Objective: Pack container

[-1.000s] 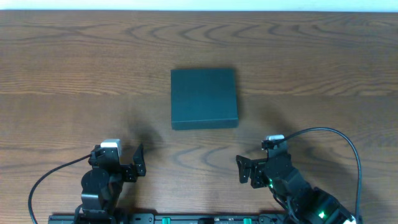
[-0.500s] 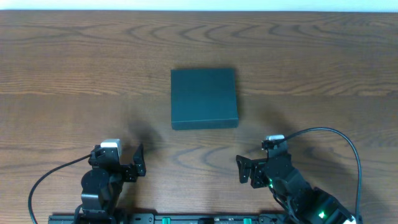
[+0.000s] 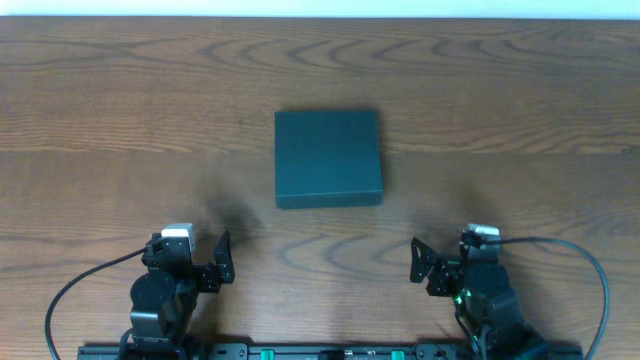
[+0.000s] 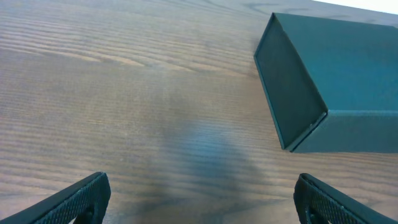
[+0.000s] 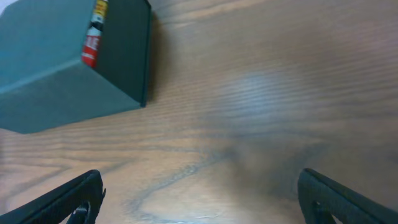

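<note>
The container [image 3: 328, 158] is a dark teal square box lying closed in the middle of the wooden table. In the left wrist view the container [image 4: 336, 81] sits at the upper right, well ahead of the fingers. In the right wrist view the container [image 5: 62, 62] sits at the upper left, with a red and yellow label [image 5: 93, 37] on its side. My left gripper [image 3: 188, 257] rests near the front left, open and holding nothing. At the front right my right gripper [image 3: 456, 262] also stands open and holds nothing. Both are well short of the box.
A black cable [image 3: 80, 285] loops off the left arm and another cable [image 3: 590, 270] off the right arm. A black rail [image 3: 320, 351] runs along the table's front edge. The table's far edge [image 3: 320, 17] shows at the top.
The right arm has shifted to the right and turned to face straight ahead; its cable loop has flattened. The left arm and the box have not moved.
</note>
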`<state>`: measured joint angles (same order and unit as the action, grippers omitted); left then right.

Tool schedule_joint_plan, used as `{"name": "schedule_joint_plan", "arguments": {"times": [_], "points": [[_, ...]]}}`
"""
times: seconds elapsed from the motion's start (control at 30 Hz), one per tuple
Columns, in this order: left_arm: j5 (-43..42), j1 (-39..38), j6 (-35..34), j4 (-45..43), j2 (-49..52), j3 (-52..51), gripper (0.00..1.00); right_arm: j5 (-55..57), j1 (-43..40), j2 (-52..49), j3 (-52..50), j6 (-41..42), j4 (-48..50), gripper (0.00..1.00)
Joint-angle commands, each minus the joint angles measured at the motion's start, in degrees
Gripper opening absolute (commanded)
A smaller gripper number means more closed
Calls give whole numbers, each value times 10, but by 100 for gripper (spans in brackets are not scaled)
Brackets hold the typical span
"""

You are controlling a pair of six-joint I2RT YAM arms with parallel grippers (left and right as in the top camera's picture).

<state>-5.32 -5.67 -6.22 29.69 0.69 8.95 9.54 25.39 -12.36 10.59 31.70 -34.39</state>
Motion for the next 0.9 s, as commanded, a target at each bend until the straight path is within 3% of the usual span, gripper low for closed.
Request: {"name": "schedule_joint_plan", "arguments": {"times": [0.0,0.23,0.87], "points": [[10,0,-6,0,-5,-8,95,-35,-17,49,-20,-41,15,99],[10,0,-6,0,-5,-8,95,-45,-44,121,-21,-161,21,99],[10,0,-6,0,-5,-8,95,-45,-46,120,-21,-161,20,99]]}}
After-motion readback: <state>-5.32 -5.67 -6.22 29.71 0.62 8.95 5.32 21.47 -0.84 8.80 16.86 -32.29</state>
